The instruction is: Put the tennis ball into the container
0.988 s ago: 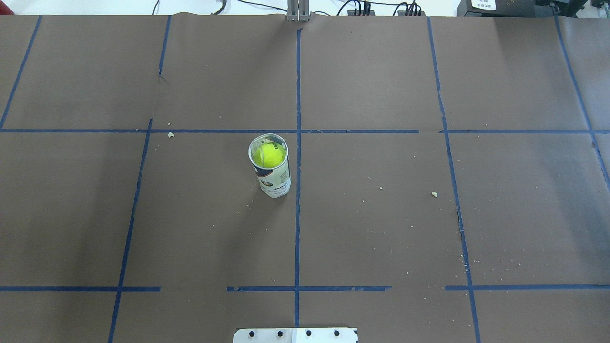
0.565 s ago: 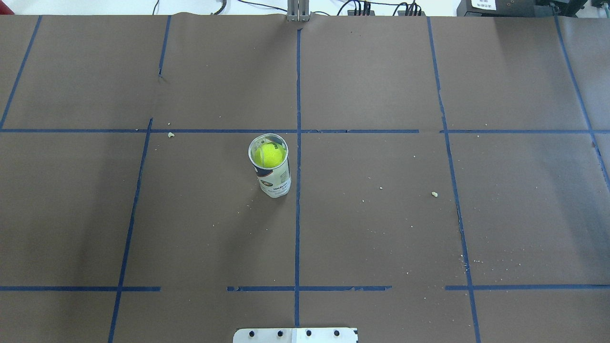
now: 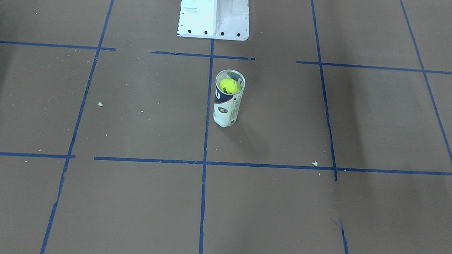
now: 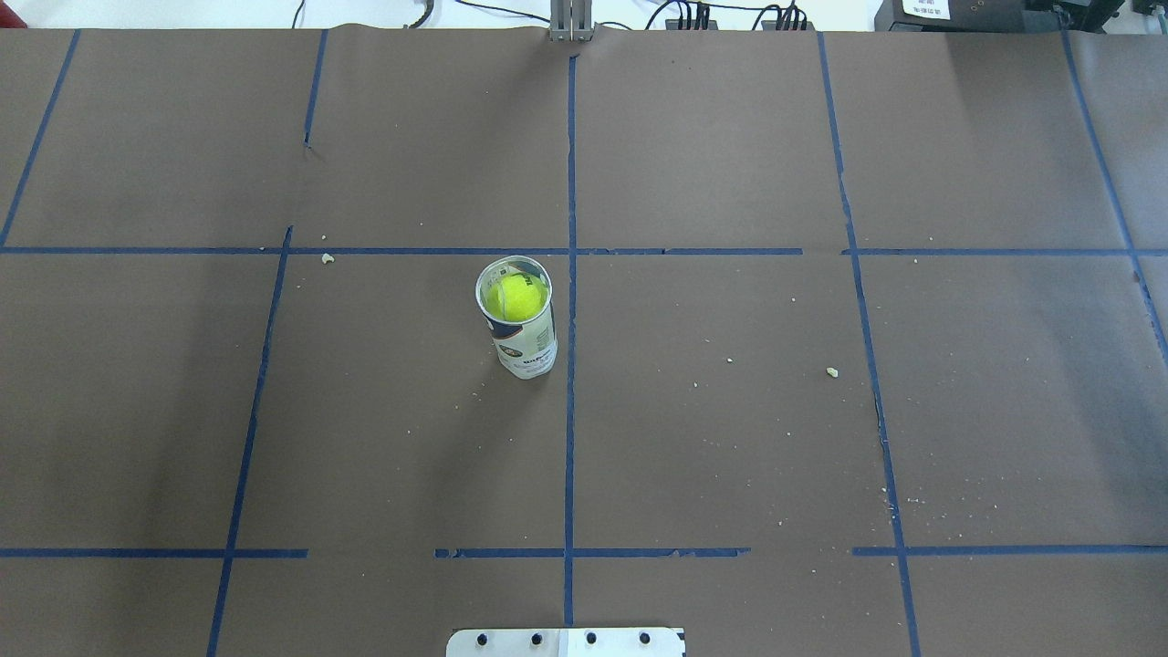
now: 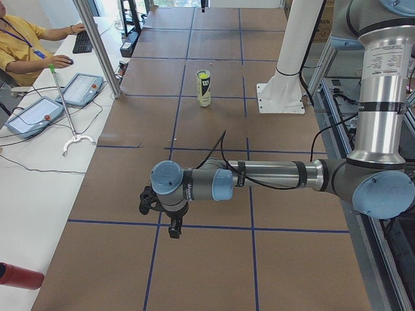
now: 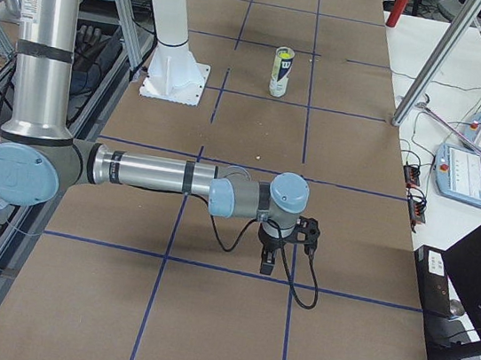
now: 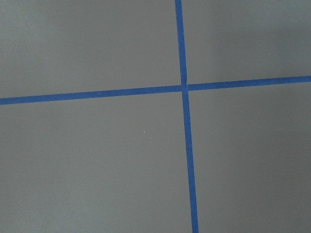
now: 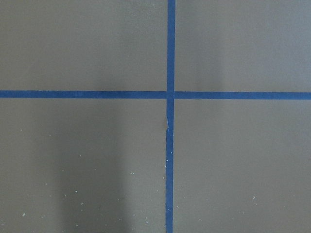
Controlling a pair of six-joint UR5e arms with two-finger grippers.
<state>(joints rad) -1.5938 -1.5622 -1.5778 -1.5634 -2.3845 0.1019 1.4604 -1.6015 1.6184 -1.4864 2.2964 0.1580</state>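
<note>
The clear container (image 4: 522, 339) stands upright just left of the table's centre line, its mouth open. The neon tennis ball (image 4: 516, 297) sits inside it near the top, and shows again as the ball (image 3: 229, 86) within the tube (image 3: 226, 107) in the front-facing view. From the sides I see the container (image 5: 203, 89) and the container (image 6: 281, 72) far from both arms. My left gripper (image 5: 174, 228) hangs well above the table at its left end; my right gripper (image 6: 268, 261) hangs at the right end. I cannot tell whether either is open or shut.
The white robot base (image 3: 214, 11) stands behind the tube. Blue tape lines (image 4: 570, 411) cross the brown paper. A seated person (image 5: 23, 45) and tablets (image 5: 32, 115) are beside the table's far side, with a metal post (image 5: 97, 45) at its edge.
</note>
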